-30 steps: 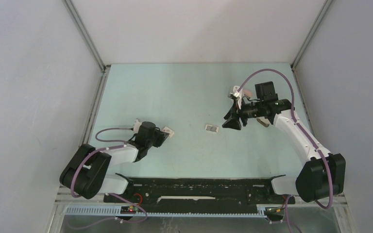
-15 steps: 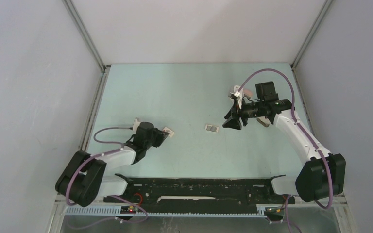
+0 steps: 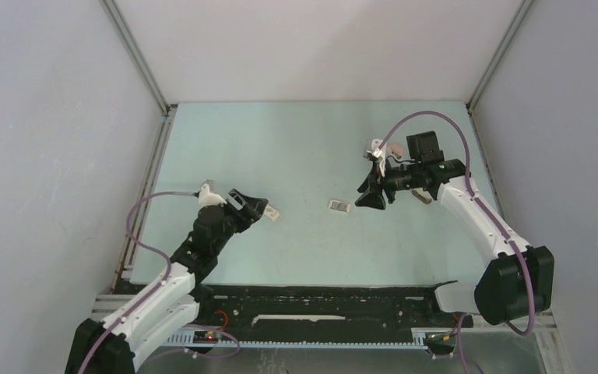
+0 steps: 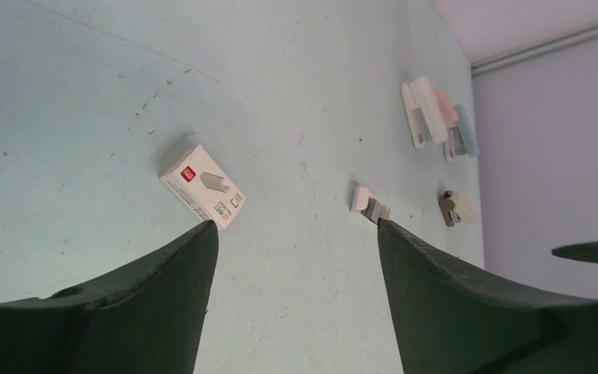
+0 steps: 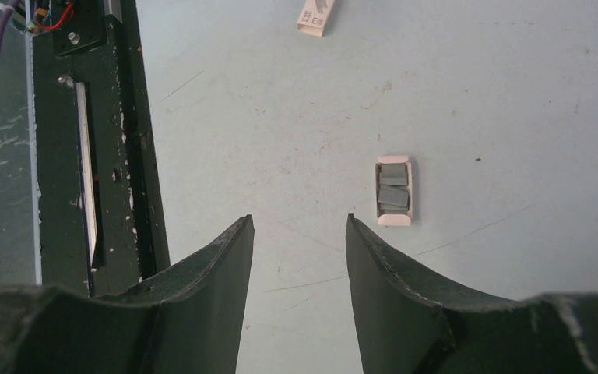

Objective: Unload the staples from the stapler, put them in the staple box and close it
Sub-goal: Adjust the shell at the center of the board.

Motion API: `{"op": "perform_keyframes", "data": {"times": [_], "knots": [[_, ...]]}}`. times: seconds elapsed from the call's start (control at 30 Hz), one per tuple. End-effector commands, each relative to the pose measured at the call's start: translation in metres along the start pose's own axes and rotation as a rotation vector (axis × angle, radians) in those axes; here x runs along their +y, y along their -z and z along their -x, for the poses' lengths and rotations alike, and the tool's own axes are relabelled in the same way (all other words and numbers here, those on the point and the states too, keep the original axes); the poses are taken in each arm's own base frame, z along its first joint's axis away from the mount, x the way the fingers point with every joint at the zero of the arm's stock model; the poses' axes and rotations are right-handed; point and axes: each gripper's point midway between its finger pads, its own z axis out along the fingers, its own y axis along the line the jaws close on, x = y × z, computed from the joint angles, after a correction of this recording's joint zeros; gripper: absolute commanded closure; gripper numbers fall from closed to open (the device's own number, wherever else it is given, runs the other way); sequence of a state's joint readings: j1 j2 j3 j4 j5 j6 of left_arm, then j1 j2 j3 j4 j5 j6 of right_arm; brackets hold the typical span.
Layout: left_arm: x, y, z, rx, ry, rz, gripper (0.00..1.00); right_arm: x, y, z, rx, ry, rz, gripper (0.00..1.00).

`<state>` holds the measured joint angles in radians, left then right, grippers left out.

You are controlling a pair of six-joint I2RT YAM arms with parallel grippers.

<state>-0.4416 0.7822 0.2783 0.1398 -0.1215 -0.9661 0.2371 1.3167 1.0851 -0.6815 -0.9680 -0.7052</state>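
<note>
I count two small white cardboard boxes: closed box (image 4: 202, 187), open box (image 5: 394, 222); two dark-grey metal staple strips (image 5: 393, 176) inside it; four plastic staplers, upper right: white stapler (image 4: 419, 113), pink stapler, blue stapler, tan stapler (image 4: 455, 209).

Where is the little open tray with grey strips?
In the top view the tray lies mid-table, just left of the right gripper, with a closed white box further left.

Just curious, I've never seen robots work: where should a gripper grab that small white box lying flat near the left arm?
Probably across its two long side edges, coming straight down from above. The white box lies flat with its printed face up, so only its thin sides offer opposing faces to pinch. Its narrow width is the easier span to straddle.
</note>
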Motion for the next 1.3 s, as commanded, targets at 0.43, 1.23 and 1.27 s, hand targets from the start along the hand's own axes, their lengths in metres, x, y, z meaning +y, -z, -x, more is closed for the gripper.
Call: {"op": "perform_keyframes", "data": {"times": [0.43,1.23,1.27], "knots": [[-0.03,0.05,0.023,-0.043,-0.226,-0.164,0.0,0.027,-0.078,0.002,0.194,0.145,0.012,0.32],[-0.032,0.134,0.104,-0.238,-0.622,0.025,0.0,0.001,-0.233,0.014,0.413,0.04,-0.115,0.3],[-0.031,0.135,0.106,-0.246,-0.621,0.031,0.0,-0.001,-0.237,0.015,0.414,0.04,-0.123,0.29]]}}
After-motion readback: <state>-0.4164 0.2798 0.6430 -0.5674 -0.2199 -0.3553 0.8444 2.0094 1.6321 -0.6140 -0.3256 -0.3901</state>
